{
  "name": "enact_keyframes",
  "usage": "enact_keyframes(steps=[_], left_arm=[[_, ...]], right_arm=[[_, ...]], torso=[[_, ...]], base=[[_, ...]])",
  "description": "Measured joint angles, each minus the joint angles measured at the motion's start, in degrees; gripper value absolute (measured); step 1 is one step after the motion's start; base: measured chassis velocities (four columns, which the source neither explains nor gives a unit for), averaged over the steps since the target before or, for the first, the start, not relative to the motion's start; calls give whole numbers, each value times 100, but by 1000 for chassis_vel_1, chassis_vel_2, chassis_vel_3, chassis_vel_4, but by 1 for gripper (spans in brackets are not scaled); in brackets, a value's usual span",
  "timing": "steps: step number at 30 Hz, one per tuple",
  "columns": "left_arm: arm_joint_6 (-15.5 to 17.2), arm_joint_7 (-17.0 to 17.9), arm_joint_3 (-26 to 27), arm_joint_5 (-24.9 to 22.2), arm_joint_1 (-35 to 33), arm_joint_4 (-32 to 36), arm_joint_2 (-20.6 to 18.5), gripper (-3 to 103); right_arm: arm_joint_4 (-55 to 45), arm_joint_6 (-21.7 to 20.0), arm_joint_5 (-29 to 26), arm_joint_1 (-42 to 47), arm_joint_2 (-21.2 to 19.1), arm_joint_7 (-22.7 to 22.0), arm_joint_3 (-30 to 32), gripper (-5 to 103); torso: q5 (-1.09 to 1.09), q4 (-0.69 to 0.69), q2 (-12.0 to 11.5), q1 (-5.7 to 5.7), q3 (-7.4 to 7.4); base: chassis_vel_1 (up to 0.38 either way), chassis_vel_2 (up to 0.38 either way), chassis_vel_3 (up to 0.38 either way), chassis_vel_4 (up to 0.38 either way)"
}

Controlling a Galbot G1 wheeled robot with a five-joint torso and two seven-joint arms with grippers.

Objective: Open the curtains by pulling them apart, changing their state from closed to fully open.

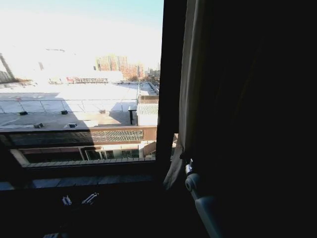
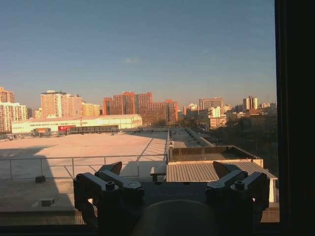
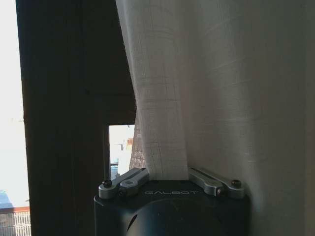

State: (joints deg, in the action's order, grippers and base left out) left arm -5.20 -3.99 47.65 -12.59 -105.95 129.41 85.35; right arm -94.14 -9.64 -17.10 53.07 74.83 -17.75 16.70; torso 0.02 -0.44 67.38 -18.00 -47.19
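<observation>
A dark vertical window frame bar (image 1: pixel 171 84) stands near the middle of the head view and serves as the landmark here. Just to the robot's right of that bar hangs a sheer cream curtain (image 1: pixel 190 89), gathered into a narrow bunch of soft pleats. The rest of that side lies in deep shadow. To the bar's left the glass is uncovered, showing a bright sky, flat rooftops (image 1: pixel 74 99) and distant apartment blocks.

The right gripper (image 1: pixel 188 166) sits low beside the bar, at the curtain's lower inner edge. In the right wrist view its fingers (image 3: pixel 125 183) are clamped on a pinched fold of the woven fabric (image 3: pixel 197 88), which rises out of the gripper (image 3: pixel 167 179) and spreads wide above it. The bar (image 3: pixel 74 98) runs close alongside the fabric there.

The left gripper (image 1: pixel 79 200) rests low in the shadow under the sill, well to the left of the bar. In the left wrist view its two fingers (image 2: pixel 106 184) stand spread apart around nothing, the gripper (image 2: pixel 170 179) facing the clear pane and the city beyond, with the bar (image 2: pixel 295 113) at the far edge.
</observation>
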Motion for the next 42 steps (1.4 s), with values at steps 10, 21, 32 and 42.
enact_keyframes(steps=[10, 21, 32, 42], left_arm=[[-33, -105, -24, 0, 14, -54, 59, 100], [-111, -143, -13, -21, 30, -112, 89, 100], [-89, -149, -54, -38, 153, -157, 87, 100], [83, -136, 90, -326, 277, -89, 5, 100]], right_arm=[[304, 134, 237, -60, 145, -428, 280, 0], [777, -179, 115, -383, 146, -1763, 914, 0], [-105, -340, 320, 86, 55, -1053, 223, 18], [-2149, -779, -149, 1430, -352, -207, -297, 56]], torso=[[3, 0, 0, 1, 1], [-2, 1, 1, 1, 0], [-3, 3, -1, 0, -1], [0, 1, 0, 2, 1]], base=[[-221, -231, 222, 233], [10, 9, -6, -14], [0, 0, 0, 0], [0, 0, 0, 0]])
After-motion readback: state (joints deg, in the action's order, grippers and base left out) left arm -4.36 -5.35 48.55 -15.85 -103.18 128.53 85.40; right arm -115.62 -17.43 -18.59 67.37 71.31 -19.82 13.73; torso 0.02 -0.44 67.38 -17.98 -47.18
